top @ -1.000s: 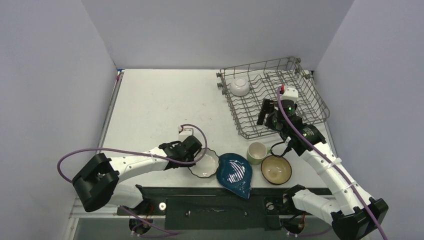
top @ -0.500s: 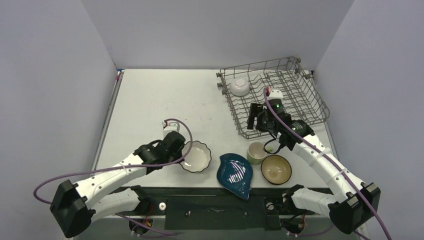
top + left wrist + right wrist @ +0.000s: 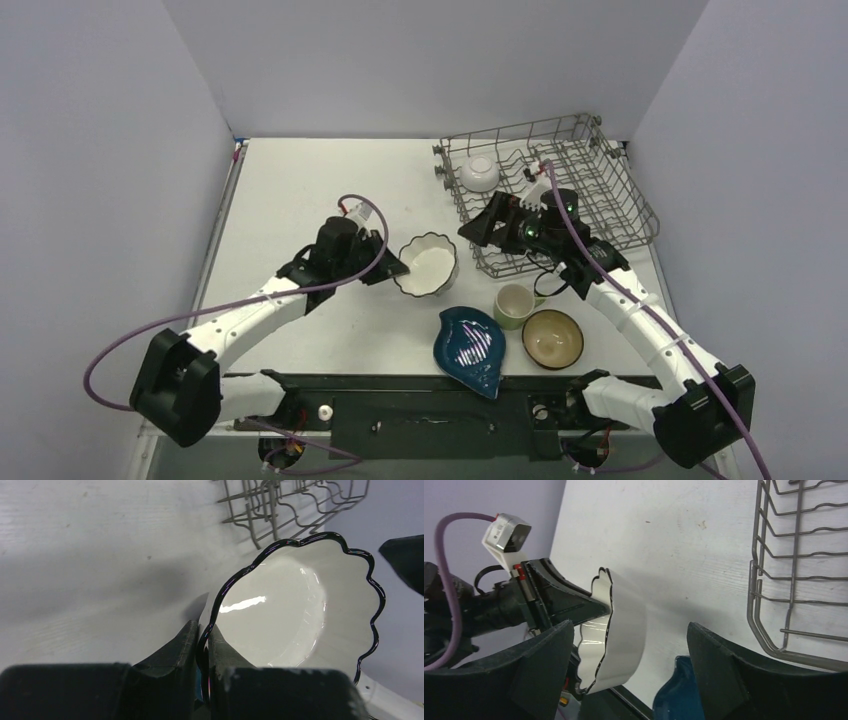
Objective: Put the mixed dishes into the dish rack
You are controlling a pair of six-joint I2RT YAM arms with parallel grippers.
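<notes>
1. Currently the left gripper (image 3: 396,267) is clamped on the dark-edged rim of the white scalloped plate (image 3: 428,265). In the left wrist view its two fingers (image 3: 187,642) pinch the rim from either side.
2. The white scalloped plate (image 3: 624,630) is tipped up on edge rather than lying flat. It sits over the white table (image 3: 300,200), just left of the near-left corner of the grey metal wire dish rack (image 3: 590,190).
3. The right gripper (image 3: 480,228) reaches out over that corner, pointing at the plate. Its jaws are spread wide and hold nothing. In the right wrist view the plate shows between the two black fingers (image 3: 544,655) but touches neither.
4. The small white bowl (image 3: 480,172) sits inside the dish rack at its far-left corner.
5. Three dishes stand on the table in front of the rack:
   - the pale green mug (image 3: 514,304), upright, nearest the rack;
   - the brown bowl with cream inside (image 3: 552,338), just beside the mug on its near-right side;
   - the dark blue leaf-shaped dish with white stripes (image 3: 470,345), just left of both and close to the near table edge.
</notes>
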